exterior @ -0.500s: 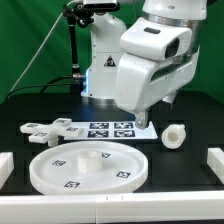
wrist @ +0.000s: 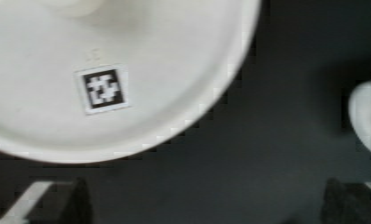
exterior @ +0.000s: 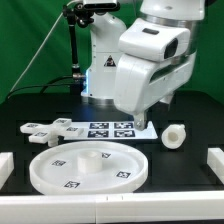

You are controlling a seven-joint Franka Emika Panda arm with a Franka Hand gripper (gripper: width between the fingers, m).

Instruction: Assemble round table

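The large rimmed round disc (exterior: 88,166) lies flat on the black table at the front. It fills much of the wrist view (wrist: 111,60), with a square tag (wrist: 102,88) on it. The short cylinder leg (exterior: 174,135) lies on the exterior view's right; its edge shows in the wrist view (wrist: 370,118). The cross-shaped base (exterior: 50,130) lies on the exterior view's left. My gripper (wrist: 196,205) is open and empty, above bare table between disc and leg. Its dark fingertips (wrist: 40,202) stand wide apart. In the exterior view the wrist body mostly hides the gripper (exterior: 147,119).
The marker board (exterior: 112,128) lies behind the disc, under the arm. White blocks stand at the table's left edge (exterior: 5,166) and right edge (exterior: 215,160). The robot's base (exterior: 100,70) rises at the back.
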